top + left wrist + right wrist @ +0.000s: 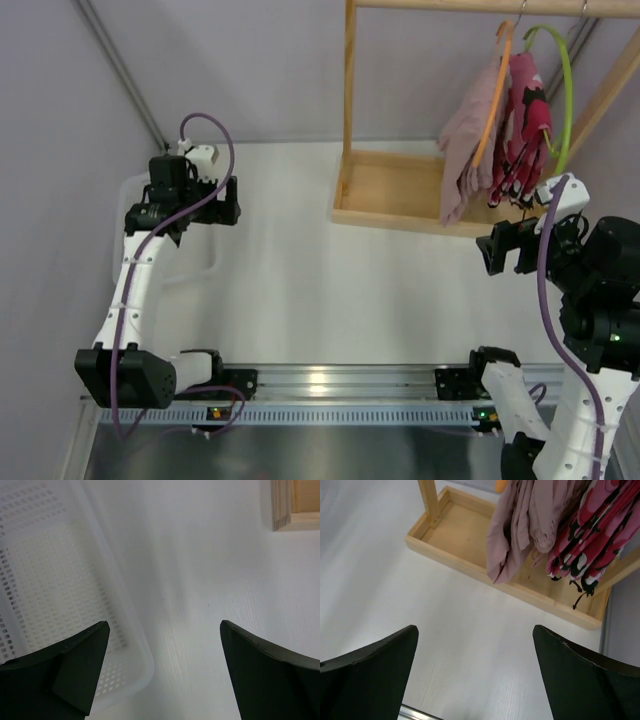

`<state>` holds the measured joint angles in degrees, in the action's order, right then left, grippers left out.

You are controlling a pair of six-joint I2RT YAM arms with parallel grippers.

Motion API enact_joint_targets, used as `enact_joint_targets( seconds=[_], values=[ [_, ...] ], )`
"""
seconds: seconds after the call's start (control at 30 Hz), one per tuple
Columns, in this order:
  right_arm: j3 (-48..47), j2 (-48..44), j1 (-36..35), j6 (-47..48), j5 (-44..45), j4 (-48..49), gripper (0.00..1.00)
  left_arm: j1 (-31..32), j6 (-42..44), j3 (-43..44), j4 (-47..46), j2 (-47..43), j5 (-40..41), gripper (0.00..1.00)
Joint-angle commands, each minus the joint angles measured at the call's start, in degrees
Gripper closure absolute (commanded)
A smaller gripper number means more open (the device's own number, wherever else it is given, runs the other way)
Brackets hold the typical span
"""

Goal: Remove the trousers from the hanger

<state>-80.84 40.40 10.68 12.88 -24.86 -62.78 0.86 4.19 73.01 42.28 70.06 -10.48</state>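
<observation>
Trousers [462,150] draped on hanger [492,105] (L pincer [164,630], R pincer [475,630] both agape)

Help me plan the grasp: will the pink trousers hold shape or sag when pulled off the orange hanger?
Probably floppy: the trousers hang in limp folds from the hanger. Likely light, since that thin hanger carries them. They might drag the hanger along, being draped over it.
</observation>
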Motion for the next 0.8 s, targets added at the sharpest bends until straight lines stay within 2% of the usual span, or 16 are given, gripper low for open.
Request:
enact_joint_targets(
  seconds=[0.0,0.17,0.37,0.5,0.77],
  values=[
    [-6.77,2.92,0.57,-2.77,-4.13,1.35,0.01,0.19,-1.81,2.84,-0.80,0.51,3.53,0.01],
    [-13.28,6.96,0.49,-5.76,-10.46,2.58,0.01,0.19,-3.91,4.77,-0.88,0.69,5.90,0.01],
    [-21.46,14.70,0.48,-14.88,-15.65,8.28,0.01,0.19,-12.78,9.60,-0.97,0.17,9.34,0.01],
    [-22.17,17.95,0.48,-26.03,-15.04,20.82,0.01,0.19,-14.38,10.13,-1.68,-1.41,8.72,0.01],
    [-32.62,28.41,0.48,-39.32,-5.38,28.68,0.00,0.19,-15.08,9.43,-2.73,-2.82,9.95,0.01]
  ],
)
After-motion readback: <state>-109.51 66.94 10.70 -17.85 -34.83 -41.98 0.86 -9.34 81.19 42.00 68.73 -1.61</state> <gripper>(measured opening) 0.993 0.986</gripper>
